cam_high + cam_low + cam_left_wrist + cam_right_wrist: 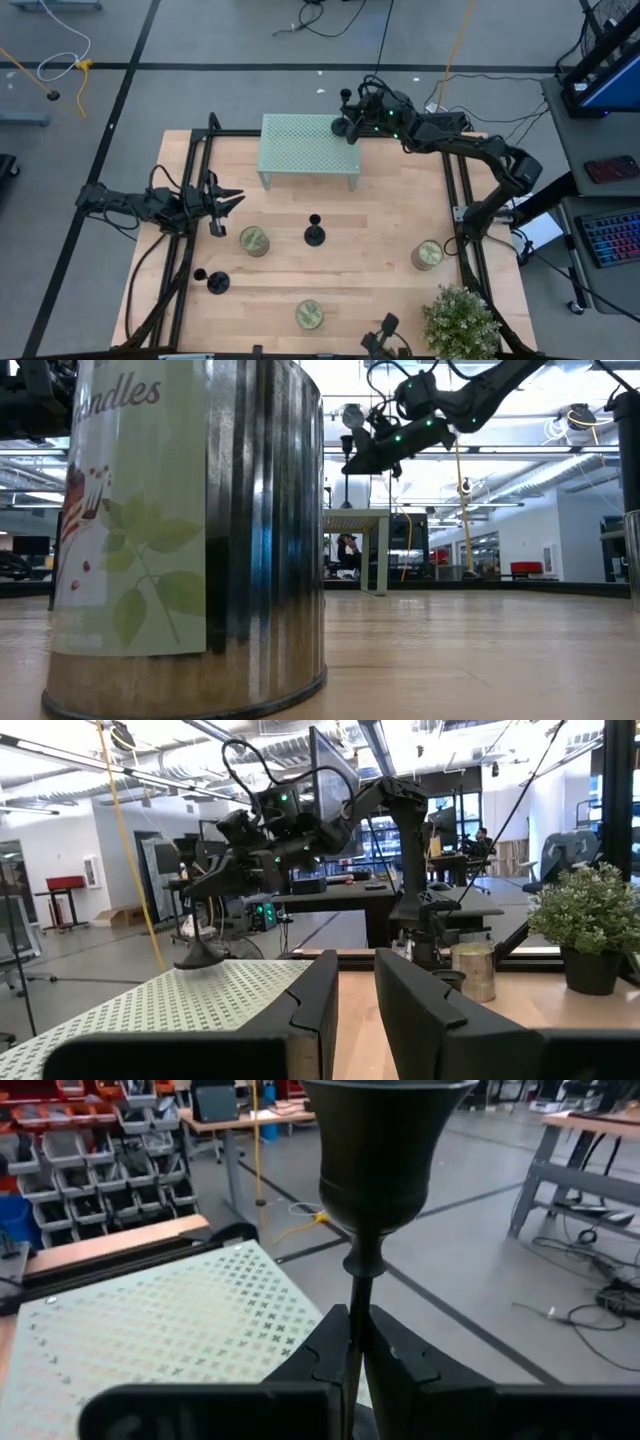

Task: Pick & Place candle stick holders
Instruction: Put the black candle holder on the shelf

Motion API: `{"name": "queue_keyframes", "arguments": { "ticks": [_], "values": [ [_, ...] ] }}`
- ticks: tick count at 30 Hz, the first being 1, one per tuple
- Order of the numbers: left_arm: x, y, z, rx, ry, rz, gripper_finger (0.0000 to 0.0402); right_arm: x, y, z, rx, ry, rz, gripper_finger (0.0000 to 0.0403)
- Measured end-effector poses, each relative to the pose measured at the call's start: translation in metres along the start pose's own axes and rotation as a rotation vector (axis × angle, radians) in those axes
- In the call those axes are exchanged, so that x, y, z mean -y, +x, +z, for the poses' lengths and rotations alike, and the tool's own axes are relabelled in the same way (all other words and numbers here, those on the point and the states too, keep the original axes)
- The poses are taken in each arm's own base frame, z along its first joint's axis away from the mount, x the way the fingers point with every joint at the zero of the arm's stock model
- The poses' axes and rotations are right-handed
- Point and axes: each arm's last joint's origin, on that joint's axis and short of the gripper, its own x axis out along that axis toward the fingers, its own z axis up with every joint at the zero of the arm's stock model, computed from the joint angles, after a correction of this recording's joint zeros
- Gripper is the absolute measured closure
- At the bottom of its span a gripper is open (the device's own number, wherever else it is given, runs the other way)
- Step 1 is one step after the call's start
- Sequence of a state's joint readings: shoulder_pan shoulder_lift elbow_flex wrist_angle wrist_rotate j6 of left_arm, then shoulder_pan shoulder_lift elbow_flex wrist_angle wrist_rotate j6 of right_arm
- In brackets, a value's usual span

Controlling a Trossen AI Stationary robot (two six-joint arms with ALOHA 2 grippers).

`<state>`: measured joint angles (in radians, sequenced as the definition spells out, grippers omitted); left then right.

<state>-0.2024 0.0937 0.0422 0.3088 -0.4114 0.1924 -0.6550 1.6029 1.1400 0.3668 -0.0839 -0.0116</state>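
Note:
My right gripper [349,117] is shut on a black candle stick holder [343,125] over the far right corner of the green perforated rack [310,150]; its cup [385,1150] stands above my fingers. A second holder [314,233] stands on its disc base mid-table. A third [215,281] is at the near left; whether it stands or lies I cannot tell. My left gripper [228,198] is open a little and empty at the table's left side, pointing right. My right gripper pinches the holder's thin stem [354,1320], below the cup, between its two fingers. The fingers come from the table's right, slanting a little down, and lie across the stem. The holder stays upright, its disc base [200,958] at the rack's top; touching or just above, I cannot tell.
Three greenish-gold tins stand on the table: one near the left gripper [254,240], one at the right [427,254], one at the near edge [309,314], filling the low view [190,530]. A potted plant [462,322] stands at the near right corner.

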Motion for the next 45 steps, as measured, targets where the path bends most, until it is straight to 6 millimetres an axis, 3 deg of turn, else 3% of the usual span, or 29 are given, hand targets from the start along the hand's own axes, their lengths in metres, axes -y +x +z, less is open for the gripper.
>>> {"name": "queue_keyframes", "arguments": {
  "ticks": [11,21,25,30,36,40,45],
  "values": [
    [0.000,0.000,0.000,0.000,-0.030,0.000,0.0325,0.004,0.010,-0.010,-0.012,-0.021,-0.014,0.0378],
    [0.000,0.000,0.000,0.000,-0.041,-0.002,0.0325,0.004,0.009,-0.009,-0.013,-0.053,-0.014,0.0295],
    [0.001,0.000,0.000,0.003,-0.082,-0.027,0.0325,0.003,-0.003,0.001,-0.017,-0.089,-0.022,0.0256],
    [0.002,0.000,0.000,0.006,-0.117,-0.065,0.0325,-0.006,-0.031,0.013,-0.125,-0.094,-0.038,0.0229],
    [0.003,0.000,-0.001,-0.009,-0.125,-0.081,0.0325,-0.037,-0.075,0.012,-0.304,-0.093,0.075,0.0223],
    [0.002,0.000,-0.005,-0.044,-0.142,-0.052,0.0325,-0.078,-0.099,-0.013,-0.382,-0.067,0.299,0.0228],
    [0.000,0.000,-0.005,-0.052,-0.151,0.012,0.0325,-0.134,-0.116,-0.059,-0.233,-0.046,0.555,0.0230]
  ]
}}
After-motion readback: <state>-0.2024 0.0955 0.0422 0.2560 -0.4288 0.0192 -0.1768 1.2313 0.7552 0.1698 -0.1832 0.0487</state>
